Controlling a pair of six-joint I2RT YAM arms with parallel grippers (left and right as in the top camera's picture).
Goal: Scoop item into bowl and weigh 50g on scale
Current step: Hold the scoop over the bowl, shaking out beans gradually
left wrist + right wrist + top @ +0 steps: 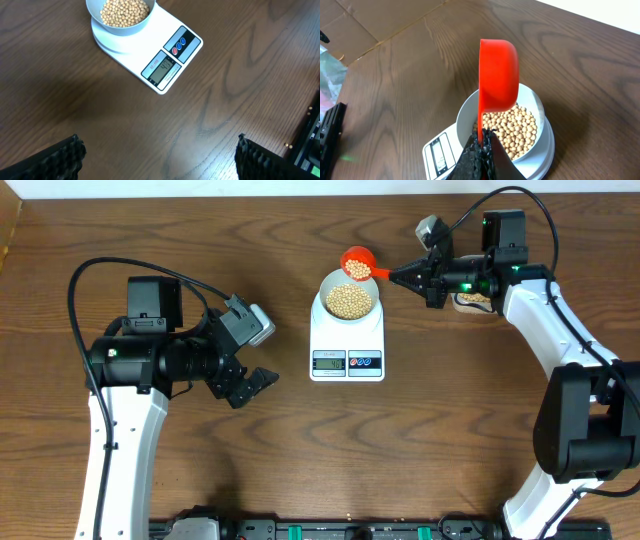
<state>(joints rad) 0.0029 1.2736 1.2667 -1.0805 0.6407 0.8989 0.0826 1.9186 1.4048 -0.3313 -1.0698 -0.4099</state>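
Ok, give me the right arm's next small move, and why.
Probably tip the red scoop a little to pour in more beans. The right end effector, shut on its handle, has it, beans still inside, above the bowl, which sits on the scale already well filled with beans. The display reads in the forties here.

The scale's (167, 29) display (164, 69) shows a number in the forties.
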